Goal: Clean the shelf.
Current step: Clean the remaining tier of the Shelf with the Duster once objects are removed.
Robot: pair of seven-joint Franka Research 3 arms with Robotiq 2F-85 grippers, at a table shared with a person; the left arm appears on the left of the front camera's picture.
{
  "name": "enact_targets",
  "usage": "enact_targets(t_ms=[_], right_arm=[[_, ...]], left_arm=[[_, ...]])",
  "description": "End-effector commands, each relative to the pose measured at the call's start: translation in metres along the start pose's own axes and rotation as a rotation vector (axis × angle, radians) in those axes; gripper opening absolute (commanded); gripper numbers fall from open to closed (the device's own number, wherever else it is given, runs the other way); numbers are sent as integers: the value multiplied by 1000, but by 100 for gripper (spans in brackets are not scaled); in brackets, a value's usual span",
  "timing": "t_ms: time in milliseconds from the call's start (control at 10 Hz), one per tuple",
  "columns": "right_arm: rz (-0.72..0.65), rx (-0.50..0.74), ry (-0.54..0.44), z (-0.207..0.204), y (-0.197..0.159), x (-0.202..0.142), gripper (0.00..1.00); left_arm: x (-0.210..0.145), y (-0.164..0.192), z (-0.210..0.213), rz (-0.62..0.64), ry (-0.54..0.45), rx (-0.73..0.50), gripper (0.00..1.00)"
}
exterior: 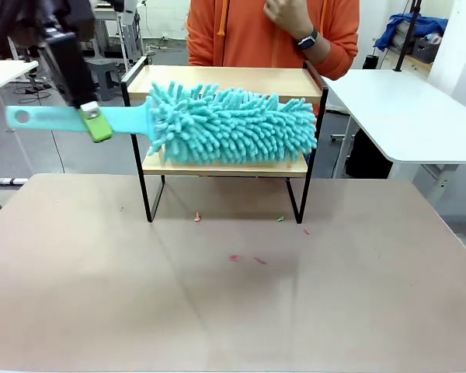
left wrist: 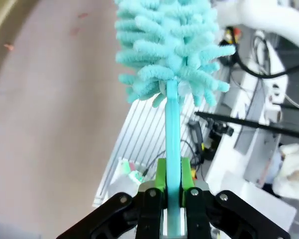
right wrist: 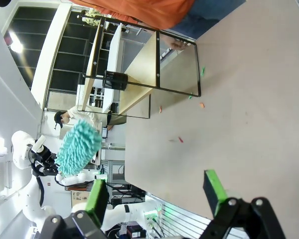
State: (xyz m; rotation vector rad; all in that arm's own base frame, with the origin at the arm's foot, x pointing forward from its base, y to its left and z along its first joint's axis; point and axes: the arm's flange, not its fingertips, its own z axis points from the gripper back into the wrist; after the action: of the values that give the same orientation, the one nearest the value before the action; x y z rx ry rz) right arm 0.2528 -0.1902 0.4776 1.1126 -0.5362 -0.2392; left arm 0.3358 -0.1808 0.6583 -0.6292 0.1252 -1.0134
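The shelf (exterior: 225, 81) is a two-tier rack of light wooden boards on a thin black frame, at the table's far middle. My left gripper (exterior: 93, 123) is shut on the flat handle of a turquoise fluffy duster (exterior: 229, 124), held level in the air. The duster's head overlaps the gap between the tiers. In the left wrist view my gripper (left wrist: 173, 191) clamps the handle, with the duster head (left wrist: 169, 45) ahead. My right gripper (right wrist: 155, 194) stands open and empty, off to the side of the table. From there the duster (right wrist: 79, 147) hangs on the near side of the shelf (right wrist: 139, 64), apart from it.
Small pink, red and green scraps (exterior: 234, 257) lie on the brown table (exterior: 101, 311) in front of the shelf's legs. A person in an orange hoodie (exterior: 241, 35) stands right behind the shelf. A white table (exterior: 404, 116) stands at the right.
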Motion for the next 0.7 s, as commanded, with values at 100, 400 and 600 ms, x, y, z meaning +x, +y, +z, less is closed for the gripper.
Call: enact_targets(t_ms=[100,400,600], right_arm=[[24,18,-13,0,1,2,100],[24,18,-13,0,1,2,100],[24,18,-13,0,1,2,100]], left_arm=[[-5,7,15,6,-33,27,12],[-49,6,49,33,-217,6,12],[-137,3,95,174,-539,97,12]])
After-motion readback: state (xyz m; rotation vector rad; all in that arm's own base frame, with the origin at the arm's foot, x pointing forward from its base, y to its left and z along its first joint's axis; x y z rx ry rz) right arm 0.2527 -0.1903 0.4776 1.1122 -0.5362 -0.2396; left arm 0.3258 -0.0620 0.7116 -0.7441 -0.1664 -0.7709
